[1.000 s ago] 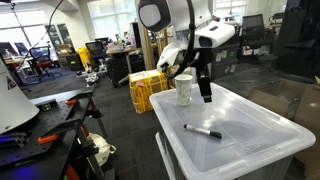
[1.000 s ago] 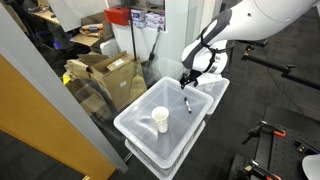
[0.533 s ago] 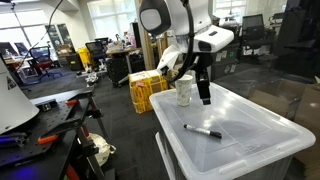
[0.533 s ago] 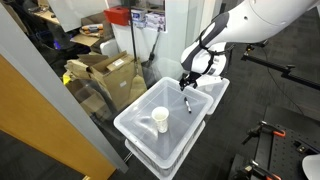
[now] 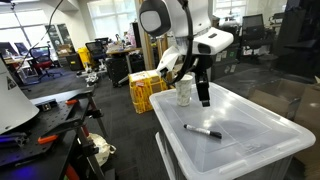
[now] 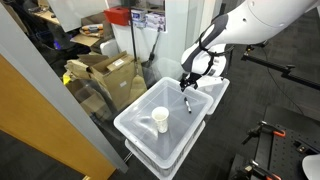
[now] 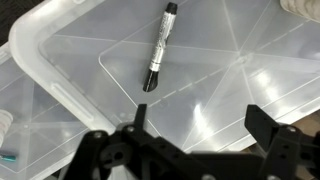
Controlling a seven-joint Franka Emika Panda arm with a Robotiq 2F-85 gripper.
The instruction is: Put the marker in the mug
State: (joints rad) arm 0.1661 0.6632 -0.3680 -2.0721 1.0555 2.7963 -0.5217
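On the bin lid (image 6: pixel 145 142), the mug (image 6: pixel 160 120) stands at left, the marker (image 6: pixel 186 104) lies flat well apart from it, and my claw (image 6: pixel 188 84) hangs released near the marker, scarcely shifted in the last second. I judge the pickup not yet begun.

Mug (image 7: pixel 305 5) a sliver at wrist view's corner; marker (image 6: pixel 186 104) tiny in an exterior view

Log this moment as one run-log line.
stage: pre-grasp | gripper: open, empty, over bin lid | marker: lying flat on lid, untouched | mug: upright on lid, apart from marker
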